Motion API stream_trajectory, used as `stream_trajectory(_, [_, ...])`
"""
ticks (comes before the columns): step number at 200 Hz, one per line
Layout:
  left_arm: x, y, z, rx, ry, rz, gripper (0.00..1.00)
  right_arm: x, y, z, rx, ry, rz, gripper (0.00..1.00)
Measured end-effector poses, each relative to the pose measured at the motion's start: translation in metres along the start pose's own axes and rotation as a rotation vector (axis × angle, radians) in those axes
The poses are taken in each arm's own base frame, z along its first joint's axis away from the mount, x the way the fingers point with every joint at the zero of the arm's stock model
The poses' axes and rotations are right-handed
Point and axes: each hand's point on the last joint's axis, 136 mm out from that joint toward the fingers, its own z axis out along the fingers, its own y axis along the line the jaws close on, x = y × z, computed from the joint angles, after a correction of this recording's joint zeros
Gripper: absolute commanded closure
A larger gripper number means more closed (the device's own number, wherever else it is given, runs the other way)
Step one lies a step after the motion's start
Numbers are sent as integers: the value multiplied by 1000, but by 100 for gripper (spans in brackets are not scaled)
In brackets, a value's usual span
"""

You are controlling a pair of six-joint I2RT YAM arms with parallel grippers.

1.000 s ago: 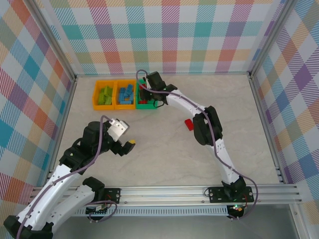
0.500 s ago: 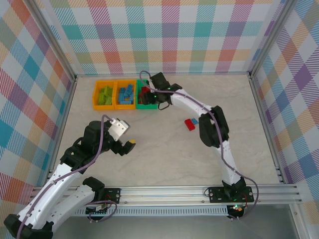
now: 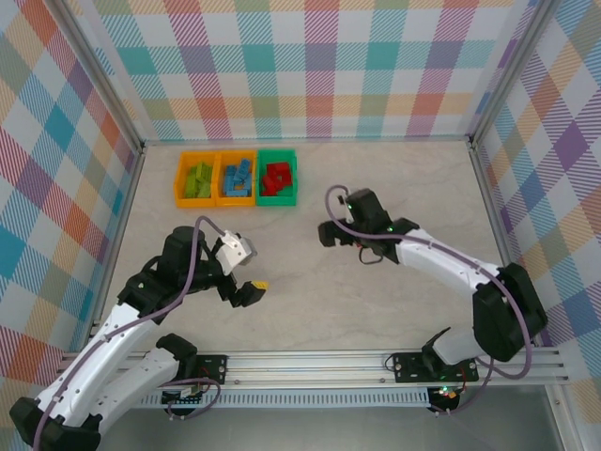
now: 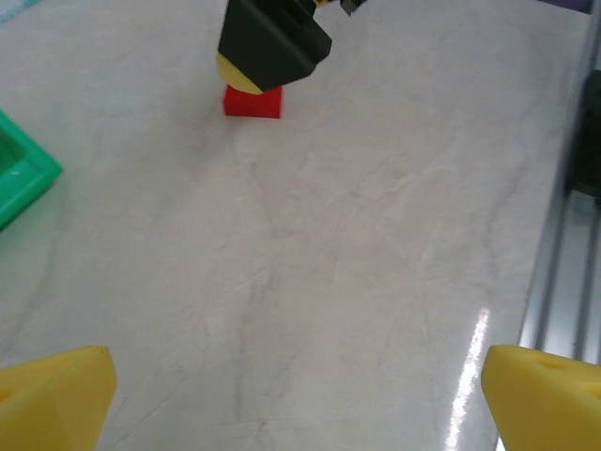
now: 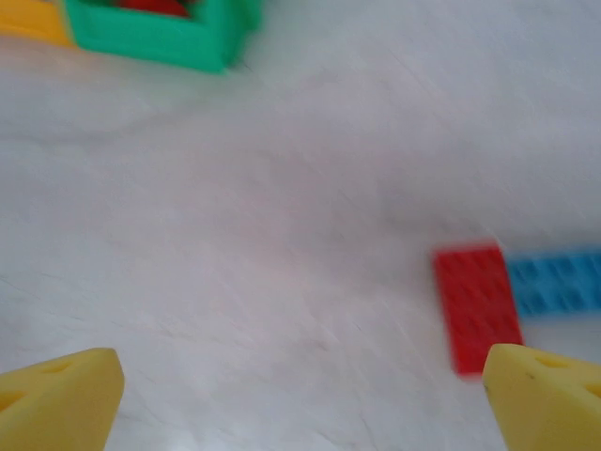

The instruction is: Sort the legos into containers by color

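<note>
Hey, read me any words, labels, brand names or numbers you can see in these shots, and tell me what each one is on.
There is no readable text in any view.
The orange bins and green bin: plain plastic, no labels.
The red brick and blue brick: blurred, no print can be made out.
The plaid walls: coloured pattern only, no lettering.

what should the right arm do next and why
Probably shift the open right gripper sideways over the red brick and lower around it. That brick lies beside a light blue brick on the table, off-centre toward one finger, and the green bin holding the reds is close by.
</note>
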Motion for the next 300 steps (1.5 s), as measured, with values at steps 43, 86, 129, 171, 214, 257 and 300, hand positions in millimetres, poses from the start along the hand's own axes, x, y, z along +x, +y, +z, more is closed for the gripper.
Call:
stream_trajectory(43, [-2, -10, 1, 64, -12, 20, 0, 54, -75, 13, 141, 95, 158, 0])
stream_trajectory(86, [-3, -11, -1, 61, -19, 28, 0, 47, -73, 55, 133, 166, 141, 15])
stream_trajectory(129, [-1, -8, -1, 40, -10, 27, 0, 40, -67, 77, 102, 168, 127, 39])
stream_trajectory(171, [-1, -8, -1, 40, -10, 28, 0, 41, -70, 85, 106, 185, 113, 63])
stream_trajectory(214, [0, -6, -3, 21, -9, 31, 0, 38, -65, 86, 84, 180, 105, 75])
stream_trajectory(257, [-3, 3, -13, -65, -34, 42, 0, 39, -41, 64, 17, 182, 69, 77])
stream_trajectory(300, [-5, 36, -26, -280, -53, -16, 0, -10, 4, 12, -145, 3, 38, 76])
